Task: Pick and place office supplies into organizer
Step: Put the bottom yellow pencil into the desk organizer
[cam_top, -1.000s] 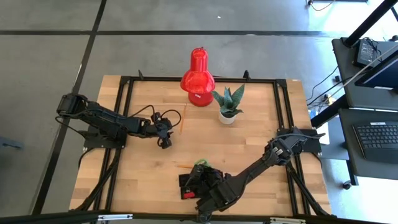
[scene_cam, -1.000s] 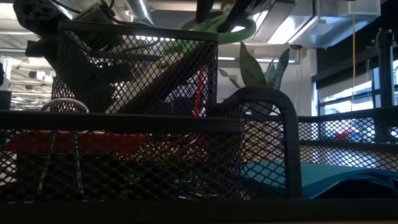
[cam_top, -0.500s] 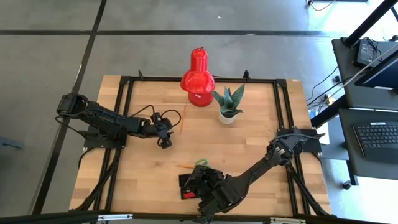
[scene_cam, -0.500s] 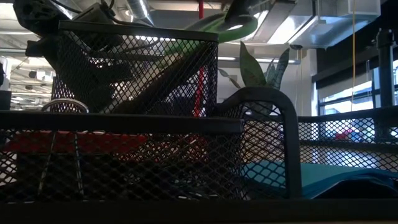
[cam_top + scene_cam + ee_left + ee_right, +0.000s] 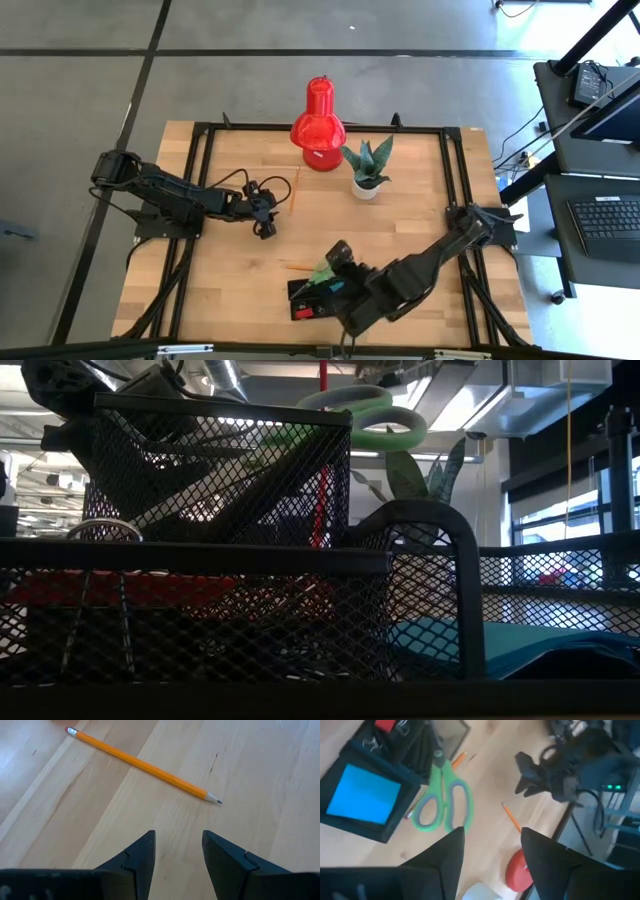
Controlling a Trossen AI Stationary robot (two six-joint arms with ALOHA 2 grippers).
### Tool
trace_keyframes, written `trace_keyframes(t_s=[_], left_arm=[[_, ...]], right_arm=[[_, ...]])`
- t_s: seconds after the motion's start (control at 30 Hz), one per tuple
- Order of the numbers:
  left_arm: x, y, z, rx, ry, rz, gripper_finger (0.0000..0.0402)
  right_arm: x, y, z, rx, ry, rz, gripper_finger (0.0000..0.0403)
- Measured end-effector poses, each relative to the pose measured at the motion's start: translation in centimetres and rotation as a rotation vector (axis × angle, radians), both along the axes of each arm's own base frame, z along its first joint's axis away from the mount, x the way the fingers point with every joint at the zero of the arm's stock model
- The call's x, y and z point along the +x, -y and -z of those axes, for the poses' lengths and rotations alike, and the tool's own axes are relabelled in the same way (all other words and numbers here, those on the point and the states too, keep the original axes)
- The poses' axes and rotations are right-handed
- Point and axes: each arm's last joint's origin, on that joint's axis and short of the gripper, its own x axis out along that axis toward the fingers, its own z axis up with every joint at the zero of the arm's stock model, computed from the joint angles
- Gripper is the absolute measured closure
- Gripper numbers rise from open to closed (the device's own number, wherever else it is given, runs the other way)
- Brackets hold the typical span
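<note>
Green-handled scissors [image 5: 440,797] stand blades-down in the tall mesh cup of the black organizer [image 5: 305,298] at the table's near edge, their loops [image 5: 365,415] above the rim. A blue note pad [image 5: 364,794] lies in the low compartment beside them, a small red piece [image 5: 385,725] farther along. My right gripper [image 5: 345,268] is rising quickly away from the handles, fingers [image 5: 545,855] apart and holding nothing, arm stretched from the right edge. My left gripper [image 5: 266,211] waits mid-table, fingers [image 5: 142,852] spread, an orange pencil [image 5: 142,765] lying just beyond them. Behind stand a red lamp [image 5: 318,124] and a potted plant [image 5: 367,170].
</note>
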Motion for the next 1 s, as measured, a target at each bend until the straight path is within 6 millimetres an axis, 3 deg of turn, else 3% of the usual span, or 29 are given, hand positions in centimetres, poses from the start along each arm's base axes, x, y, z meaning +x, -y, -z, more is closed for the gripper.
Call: trace_keyframes(t_s=[0.17,0.3,0.5,0.6,0.8,1.0], left_arm=[[0.1,0.0,0.0,-0.009,0.005,0.010,0.0245],[0.4,0.5,-0.1,-0.108,0.025,0.116,0.0245],[1.0,2.7,-0.7,-0.261,0.090,0.400,0.0245],[1.4,4.0,-1.5,-0.239,0.103,0.487,0.0245],[1.8,6.9,-3.0,-0.148,0.142,0.598,0.0245],[0.6,9.4,-2.4,-0.120,0.119,0.482,0.0245]], right_arm=[[-2.1,1.7,-3.5,0.106,0.085,0.099,0.0205],[-4.3,3.4,-6.0,0.209,0.131,0.200,0.0205],[-6.9,6.0,-7.3,0.255,0.194,0.264,0.0205],[-7.9,7.7,-6.3,0.240,0.248,0.317,0.0205],[-9.7,10.8,-1.0,0.307,0.377,0.343,0.0205],[-12.3,13.1,3.1,0.389,0.531,0.324,0.0205]])
